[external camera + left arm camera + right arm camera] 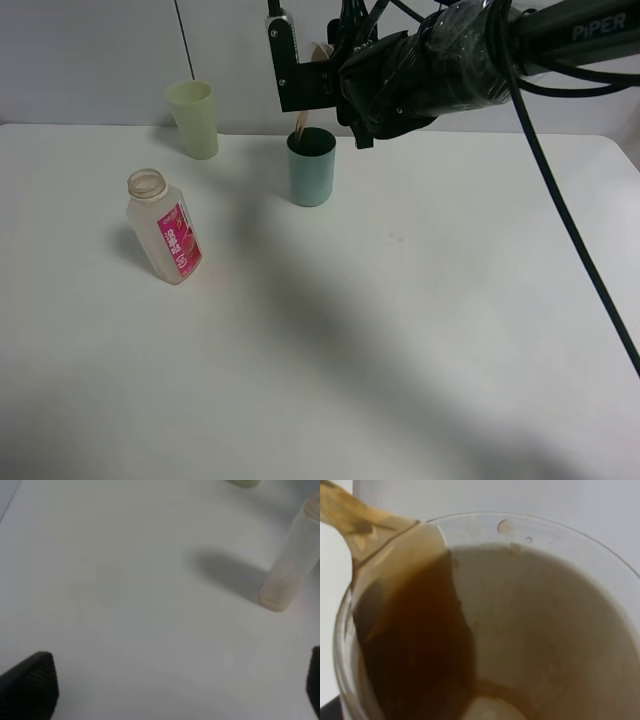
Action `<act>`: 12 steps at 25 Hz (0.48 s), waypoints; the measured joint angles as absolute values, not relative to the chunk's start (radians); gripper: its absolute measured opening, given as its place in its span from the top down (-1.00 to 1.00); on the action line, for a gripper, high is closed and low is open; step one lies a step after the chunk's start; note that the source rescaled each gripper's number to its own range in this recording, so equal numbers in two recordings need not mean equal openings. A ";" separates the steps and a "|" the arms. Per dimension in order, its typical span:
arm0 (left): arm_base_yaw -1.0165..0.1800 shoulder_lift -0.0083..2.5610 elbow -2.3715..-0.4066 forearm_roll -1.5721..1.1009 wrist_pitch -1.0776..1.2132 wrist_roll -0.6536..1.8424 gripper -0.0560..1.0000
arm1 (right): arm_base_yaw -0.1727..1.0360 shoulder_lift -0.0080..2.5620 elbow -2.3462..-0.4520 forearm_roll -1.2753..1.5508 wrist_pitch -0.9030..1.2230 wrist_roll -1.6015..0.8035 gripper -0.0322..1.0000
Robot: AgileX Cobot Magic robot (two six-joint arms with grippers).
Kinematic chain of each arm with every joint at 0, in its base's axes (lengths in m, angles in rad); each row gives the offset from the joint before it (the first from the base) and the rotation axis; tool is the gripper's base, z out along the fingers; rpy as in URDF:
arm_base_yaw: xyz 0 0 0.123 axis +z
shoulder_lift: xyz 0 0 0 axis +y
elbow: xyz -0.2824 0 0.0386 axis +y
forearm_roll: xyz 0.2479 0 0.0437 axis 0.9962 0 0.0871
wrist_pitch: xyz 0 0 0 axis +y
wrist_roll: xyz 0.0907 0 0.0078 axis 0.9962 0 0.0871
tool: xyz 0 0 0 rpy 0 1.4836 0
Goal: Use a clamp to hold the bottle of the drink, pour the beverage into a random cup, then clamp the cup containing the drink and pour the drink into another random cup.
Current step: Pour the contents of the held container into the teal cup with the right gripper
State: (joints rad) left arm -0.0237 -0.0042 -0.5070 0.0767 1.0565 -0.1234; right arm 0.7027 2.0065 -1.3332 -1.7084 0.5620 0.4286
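Pouring: right claw clamps tipped cup, beverage streaming into teal tumbler.

**Soft Light, Uneven Focus**

The white table is evenly lit from overhead; a broad soft shadow is cast across the lower centre. The left wrist view is blurred throughout, the bottle rendered hazy at upper right.

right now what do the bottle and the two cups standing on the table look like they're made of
Bottle: clear, slightly frosted plastic by the look, see-through walls, glossy pink label.
Teal cup: opaque, matte, probably plastic; its even colour lets nothing show through.
Pale yellow-green cup: likely plastic too, faintly translucent with a soft sheen.
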 joint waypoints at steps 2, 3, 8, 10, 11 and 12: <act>-0.024 -0.004 -0.507 0.077 1.057 -0.123 -1.00 | 0.703 2.006 -1.333 -1.708 0.564 0.419 0.93; -0.024 -0.004 -0.507 0.077 1.057 -0.123 -1.00 | 0.703 2.006 -1.333 -1.708 0.564 0.407 0.93; -0.024 -0.004 -0.507 0.077 1.057 -0.123 -1.00 | 0.703 2.006 -1.334 -1.708 0.584 0.387 0.93; -0.024 -0.004 -0.507 0.077 1.057 -0.123 -1.00 | 0.703 2.006 -1.334 -1.708 0.589 0.387 0.93; -0.024 -0.004 -0.507 0.077 1.057 -0.123 -1.00 | 0.703 2.006 -1.334 -1.708 0.589 0.386 0.93; -0.024 -0.004 -0.507 0.077 1.057 -0.123 -1.00 | 0.703 2.006 -1.334 -1.708 0.589 0.383 0.93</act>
